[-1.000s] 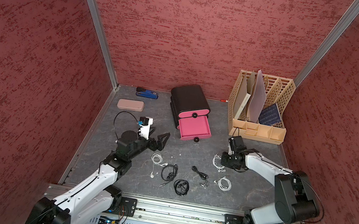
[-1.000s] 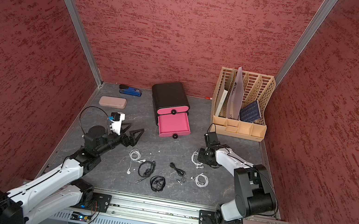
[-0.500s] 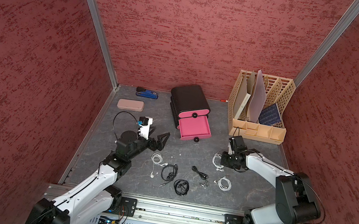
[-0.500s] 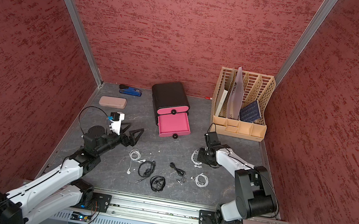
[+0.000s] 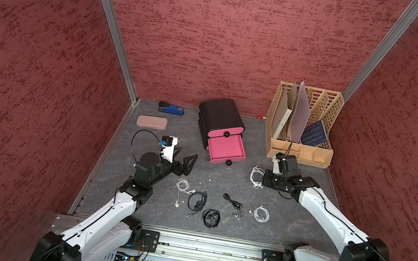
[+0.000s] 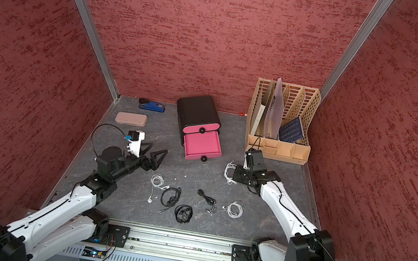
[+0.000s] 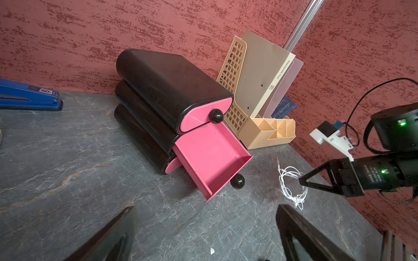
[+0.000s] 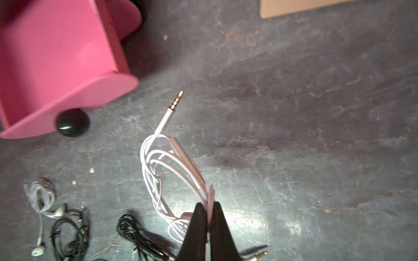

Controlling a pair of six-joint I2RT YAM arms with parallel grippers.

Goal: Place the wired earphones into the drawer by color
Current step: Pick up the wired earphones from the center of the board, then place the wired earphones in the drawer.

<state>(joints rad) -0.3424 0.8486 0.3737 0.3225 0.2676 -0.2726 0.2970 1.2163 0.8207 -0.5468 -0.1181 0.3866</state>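
The drawer (image 5: 221,116) is a black cabinet at the back middle. Its middle pink tray (image 5: 226,149) is pulled out and empty. My right gripper (image 5: 265,178) (image 8: 207,210) is low over the table to the right of the tray, shut on a white coil of the wired earphones (image 5: 256,175) (image 8: 172,167). The coil's plug points toward the back. My left gripper (image 5: 185,157) (image 7: 207,217) hovers left of the tray, open and empty. Two more white coils (image 5: 183,184) (image 5: 261,214) and three black ones (image 5: 196,200) (image 5: 211,218) (image 5: 233,203) lie toward the front.
A beige lattice file rack (image 5: 301,148) with folders stands at the back right, just behind my right wrist. A blue stapler (image 5: 171,108) and a flat pink case (image 5: 152,122) lie at the back left. Red walls enclose three sides.
My right gripper's jaws have closed the last bit onto the white coil. That gripper has risen, while my left arm holds its place.
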